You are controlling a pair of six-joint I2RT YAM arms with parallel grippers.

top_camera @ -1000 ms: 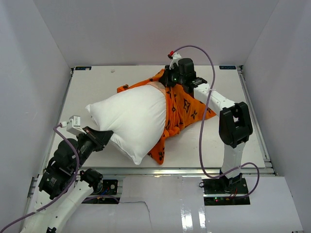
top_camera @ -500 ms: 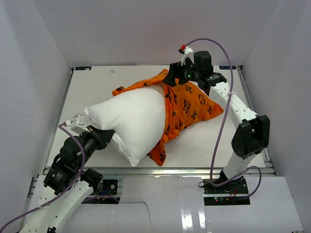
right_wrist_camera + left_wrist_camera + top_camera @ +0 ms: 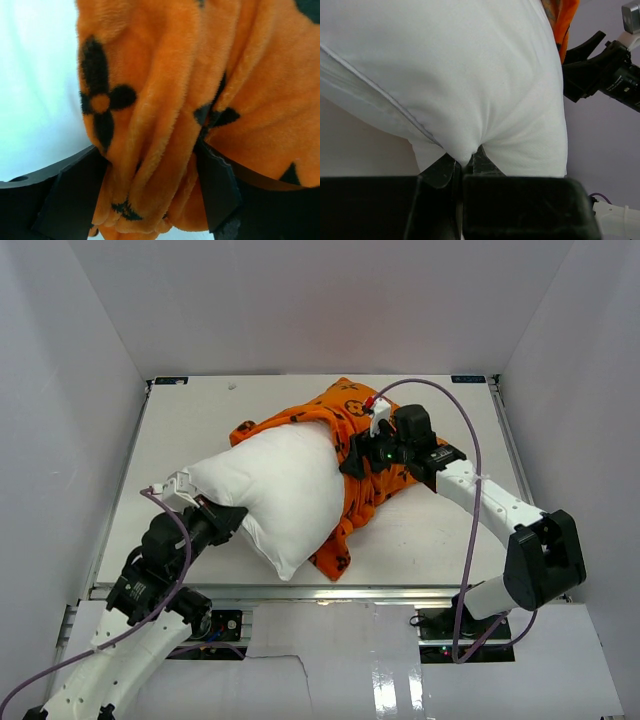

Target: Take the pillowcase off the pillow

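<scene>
The stripping step was in hand: the left gripper (image 3: 228,521) was clamped on a corner of the pillow (image 3: 285,485), and the right gripper (image 3: 352,462) was closing on a bunched fold of the pillowcase (image 3: 345,410), which covered only the pillow's far end. The next move would call for pulling the arms apart. The wrist views showed the left pinch, seemingly firm, and the right fingers still open, while the top view showed both grippers at the cloth.

You'll see the pillowcase (image 3: 165,100) is a thick, fuzzy plush cloth, matt, with its nap standing up along the folds. The pillow (image 3: 445,75) is a smooth, finely woven white cloth with a corded seam, also matt. The right fingers (image 3: 75,195) and the left fingers (image 3: 440,174) look like matt black plastic. The table (image 3: 200,420) is smooth, matt white.
</scene>
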